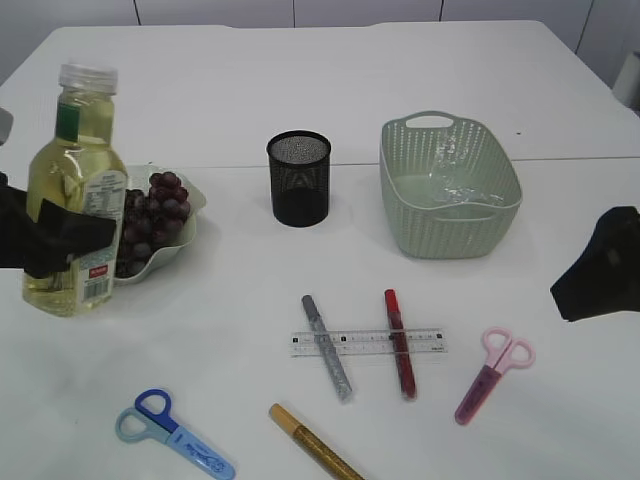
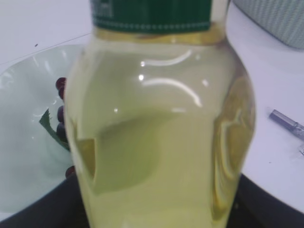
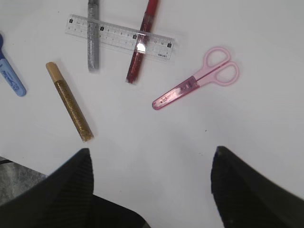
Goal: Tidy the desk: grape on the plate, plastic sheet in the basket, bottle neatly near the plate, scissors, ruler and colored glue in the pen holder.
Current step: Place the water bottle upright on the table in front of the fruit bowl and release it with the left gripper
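Left gripper (image 1: 50,245) clamps the bottle (image 1: 75,190) upright just left of the grape plate (image 1: 190,235), right gripper (image 3: 152,190) spread wide above the desk near the pink scissors (image 3: 197,85)

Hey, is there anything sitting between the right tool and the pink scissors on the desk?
Nothing visible. The right tool hangs open over bare desk, and the pink scissors lie just ahead of it, apart from the ruler and glue sticks.
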You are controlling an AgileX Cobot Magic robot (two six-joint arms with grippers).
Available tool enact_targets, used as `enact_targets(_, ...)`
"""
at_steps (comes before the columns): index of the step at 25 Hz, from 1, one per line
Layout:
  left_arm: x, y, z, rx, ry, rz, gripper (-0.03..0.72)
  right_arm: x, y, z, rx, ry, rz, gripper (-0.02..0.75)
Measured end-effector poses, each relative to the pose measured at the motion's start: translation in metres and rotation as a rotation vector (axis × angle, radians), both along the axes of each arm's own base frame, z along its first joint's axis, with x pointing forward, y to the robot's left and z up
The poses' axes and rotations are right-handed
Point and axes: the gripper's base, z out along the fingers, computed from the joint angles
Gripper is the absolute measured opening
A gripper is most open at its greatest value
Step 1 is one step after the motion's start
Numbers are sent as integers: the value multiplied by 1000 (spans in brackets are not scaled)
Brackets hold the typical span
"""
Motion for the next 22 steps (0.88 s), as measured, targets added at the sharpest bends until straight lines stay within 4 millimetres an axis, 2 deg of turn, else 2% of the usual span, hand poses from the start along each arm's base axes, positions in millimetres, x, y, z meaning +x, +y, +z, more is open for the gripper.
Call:
enact_targets(2,0,1,-1,5,10,30,442,0,0,0,0,0,0,565)
enact_targets(9,-8,-24,4,-127,41,-45,440,0,0,0,0,-2,0,566)
enact_targets(13,-13,-29,2,-182,105,-75,440,0,0,0,1,-2,-1,565)
enact_targets(17,-13,-32,7,-162,185,-115,440,0,0,0,3,-3,-1,565)
enact_targets(22,-9,-29,20,-37,286,-143,440,0,0,0,3,-3,-1,565)
